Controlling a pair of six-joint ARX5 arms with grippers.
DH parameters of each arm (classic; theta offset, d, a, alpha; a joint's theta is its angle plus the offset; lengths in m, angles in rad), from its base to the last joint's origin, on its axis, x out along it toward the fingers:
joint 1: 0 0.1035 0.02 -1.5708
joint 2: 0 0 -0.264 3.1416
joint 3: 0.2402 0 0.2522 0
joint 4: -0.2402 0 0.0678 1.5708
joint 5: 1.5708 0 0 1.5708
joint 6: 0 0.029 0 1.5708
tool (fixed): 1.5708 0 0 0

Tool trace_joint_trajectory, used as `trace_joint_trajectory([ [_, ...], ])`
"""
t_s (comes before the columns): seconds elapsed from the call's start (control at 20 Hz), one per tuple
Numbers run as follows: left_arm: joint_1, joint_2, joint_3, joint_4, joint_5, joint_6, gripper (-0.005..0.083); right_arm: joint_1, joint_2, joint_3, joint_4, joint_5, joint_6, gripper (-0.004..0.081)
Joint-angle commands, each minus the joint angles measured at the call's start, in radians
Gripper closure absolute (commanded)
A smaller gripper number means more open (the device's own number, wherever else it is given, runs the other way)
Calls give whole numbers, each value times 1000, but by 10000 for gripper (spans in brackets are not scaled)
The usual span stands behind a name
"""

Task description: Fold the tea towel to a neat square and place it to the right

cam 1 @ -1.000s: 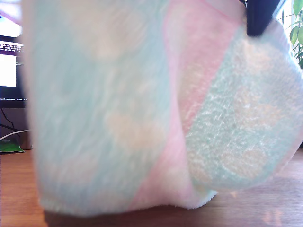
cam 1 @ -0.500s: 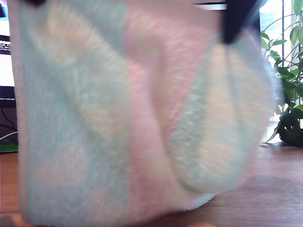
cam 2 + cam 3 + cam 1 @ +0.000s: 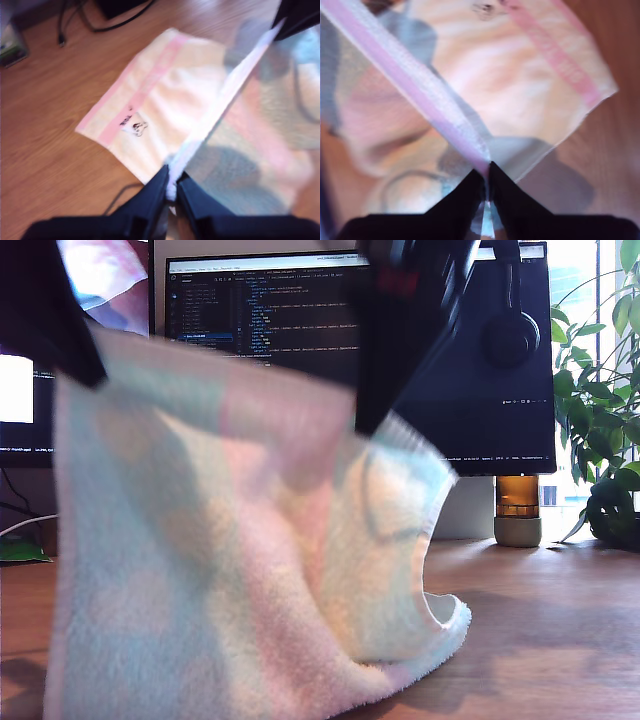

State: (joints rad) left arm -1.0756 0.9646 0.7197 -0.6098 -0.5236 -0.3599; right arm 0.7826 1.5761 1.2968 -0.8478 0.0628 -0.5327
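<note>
Both pincers are clamping the tea towel (image 3: 240, 570) by its top edge. My first pincer (image 3: 171, 187) is shut on the hem, my second pincer (image 3: 486, 176) is shut on the pink edge band. In the exterior view two dark arms are holding the towel's upper corners, but I can't match which is first and which second from the wrist views.

Towel is hanging between the two grips, top edge stretched roughly level and running across the exterior view, lower part draping down onto the wooden bench (image 3: 540, 630). Both wrist views are showing the rest of the cloth lying flat on the bench below the raised edge, so the towel is sitting directly under and ahead of both pincers.

Judging by that, the fold is mid-way: raised edge needs carrying over the flat half and laying down parallel to the far hem. Both arms are equally close; they need to travel together or the edge skews.

Behind: monitor (image 3: 300, 310), headphones (image 3: 512, 330), plant (image 3: 600, 440) at the exterior view's right. No containers in play.
</note>
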Motion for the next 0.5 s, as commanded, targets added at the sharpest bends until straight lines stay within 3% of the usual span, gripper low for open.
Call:
trace_joint_trajectory([
  [0.0,48,48,-3,24,-13,18,798,-53,23,1,36,26,-8,782],
  [0.2,185,158,-3,185,27,65,798,-88,51,1,159,26,-19,782],
  [0.45,308,272,-3,275,103,154,798,-98,84,1,263,16,-52,782],
])
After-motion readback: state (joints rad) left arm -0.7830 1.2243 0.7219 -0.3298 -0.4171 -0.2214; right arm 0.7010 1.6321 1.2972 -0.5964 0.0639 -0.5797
